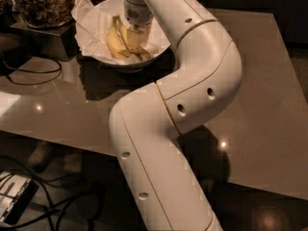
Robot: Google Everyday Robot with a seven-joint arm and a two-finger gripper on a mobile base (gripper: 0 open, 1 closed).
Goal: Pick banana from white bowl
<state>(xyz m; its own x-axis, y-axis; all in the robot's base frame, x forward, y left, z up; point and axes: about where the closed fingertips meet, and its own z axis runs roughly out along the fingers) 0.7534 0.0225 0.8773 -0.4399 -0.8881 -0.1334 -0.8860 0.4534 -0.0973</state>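
Nearest you, at the bottom left, dark cables [53, 201] trail over the floor beside a pale device [12, 203] that is cut off by the edge. The arm [159, 172] rises from the bottom of the view, a thick white link that bends at an elbow above the table [260, 105] and then runs back and to the left. The table is glossy tan and carries a few bright spots of reflected light. On its left part you see a thin black cord [29, 73] lying in a loop.

Follow the arm farther and you reach the bowl [130, 66], which stands on the table near its far edge. Crumpled white paper [91, 28] lines it. The banana [113, 41] lies inside on the paper, left of centre, with its dark stem pointing away from you. A second banana [134, 46] lies just beside it on the right, touching it.

The gripper [138, 29] is down inside the bowl, right over the second fruit and close beside the banana. It is shut, but you cannot tell whether it has hold of anything.

At the far left, a jar [45, 4] of dark lumpy contents sits on a dark stand [43, 37].
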